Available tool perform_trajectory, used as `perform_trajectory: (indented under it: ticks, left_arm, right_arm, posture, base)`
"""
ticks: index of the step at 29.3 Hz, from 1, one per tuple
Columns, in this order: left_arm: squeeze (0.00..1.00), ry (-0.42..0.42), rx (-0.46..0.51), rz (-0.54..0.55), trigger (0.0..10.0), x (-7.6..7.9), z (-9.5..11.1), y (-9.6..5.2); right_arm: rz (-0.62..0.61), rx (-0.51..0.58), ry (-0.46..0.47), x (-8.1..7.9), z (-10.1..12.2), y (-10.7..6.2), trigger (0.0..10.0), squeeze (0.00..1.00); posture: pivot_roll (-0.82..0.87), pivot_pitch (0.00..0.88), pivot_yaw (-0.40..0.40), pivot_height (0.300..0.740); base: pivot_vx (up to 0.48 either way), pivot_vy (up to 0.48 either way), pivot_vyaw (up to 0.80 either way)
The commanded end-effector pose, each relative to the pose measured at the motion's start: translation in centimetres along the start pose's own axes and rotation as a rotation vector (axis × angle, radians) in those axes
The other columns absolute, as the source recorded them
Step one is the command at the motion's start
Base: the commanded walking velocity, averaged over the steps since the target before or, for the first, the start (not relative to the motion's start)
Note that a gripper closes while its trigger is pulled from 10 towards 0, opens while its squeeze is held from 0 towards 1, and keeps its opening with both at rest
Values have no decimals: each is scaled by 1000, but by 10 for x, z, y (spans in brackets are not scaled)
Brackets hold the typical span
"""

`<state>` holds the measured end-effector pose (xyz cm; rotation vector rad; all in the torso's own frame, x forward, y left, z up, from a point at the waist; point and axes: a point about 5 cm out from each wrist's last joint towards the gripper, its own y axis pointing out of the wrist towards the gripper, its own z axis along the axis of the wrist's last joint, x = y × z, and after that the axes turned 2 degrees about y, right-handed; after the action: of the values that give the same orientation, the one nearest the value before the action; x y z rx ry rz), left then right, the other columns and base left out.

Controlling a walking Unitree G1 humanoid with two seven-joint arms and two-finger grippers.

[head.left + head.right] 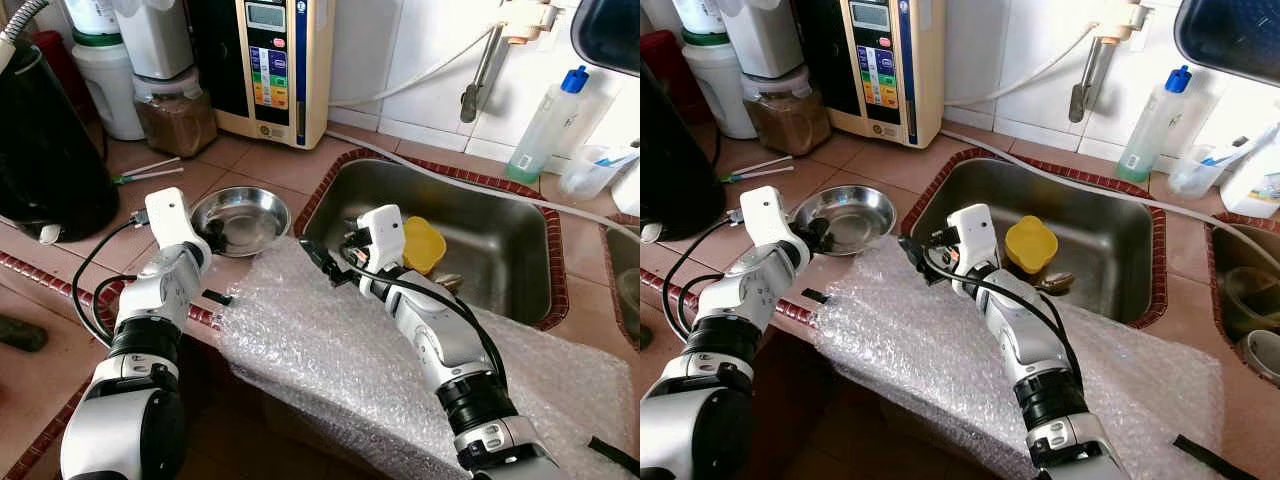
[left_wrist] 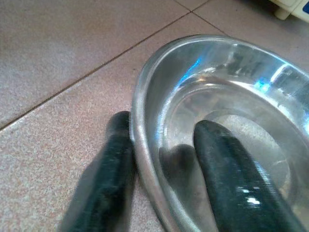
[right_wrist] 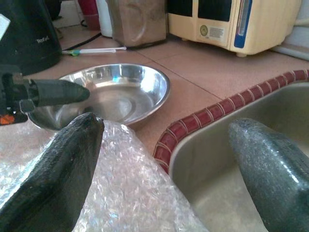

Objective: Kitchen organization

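A shallow steel bowl (image 1: pixel 240 218) sits on the tiled counter, left of the steel sink (image 1: pixel 500 250). My left gripper (image 2: pixel 161 125) straddles the bowl's near rim, open, with one finger inside the bowl (image 2: pixel 231 96) and one outside against the rim. My right gripper (image 3: pixel 164 124) hangs wide open over the sink's near left corner, at the edge of a sheet of bubble wrap (image 1: pixel 340 350) draped over the counter's front. Nothing is between its fingers. The bowl (image 3: pixel 116 92) lies just beyond them. A yellow container (image 1: pixel 425 245) lies in the sink behind the right wrist.
A black kettle (image 1: pixel 45 150) stands at the far left. Behind the bowl are a jar of brown stuff (image 1: pixel 175 110), white tubs and a cream water machine (image 1: pixel 275 70). A soap bottle (image 1: pixel 545 125) and faucet (image 1: pixel 485 70) stand behind the sink. A second basin (image 1: pixel 1240 290) is at right.
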<state>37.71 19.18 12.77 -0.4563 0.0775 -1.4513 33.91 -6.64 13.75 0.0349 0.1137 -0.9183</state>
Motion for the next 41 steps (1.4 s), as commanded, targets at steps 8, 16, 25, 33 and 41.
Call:
perform_trajectory:
  ticks: [8, 16, 25, 33, 41]
  left_arm:
    - [0, 2, -10, 2, 0, -1, -2, 1]
    - [0, 3, 42, 14, 0, -2, -1, 0]
    - [0, -104, 153, 6, 0, 2, 9, -2]
    - [0, -174, 346, -44, 0, 15, 32, -8]
    - [0, -160, 512, -130, 0, 28, 47, -18]
  right_arm:
    - [-11, 6, -1, 4, 2, 2, 10000, 0]
    - [-10, 7, -6, 5, 4, 3, 10000, 0]
    - [-15, 5, -7, 7, 4, 3, 10000, 0]
    - [4, -5, 7, 3, 2, 4, 10000, 0]
    - [-69, 99, 26, 11, 17, 5, 10000, 0]
  posture:
    - [77, 0, 31, 740]
    - [76, 0, 26, 740]
    - [72, 0, 15, 740]
    - [67, 0, 3, 740]
    - [68, 0, -2, 740]
  base:
    - [0, 0, 0]
    - [0, 0, 0]
    - [0, 0, 0]
    - [0, 0, 0]
    - [0, 0, 0]
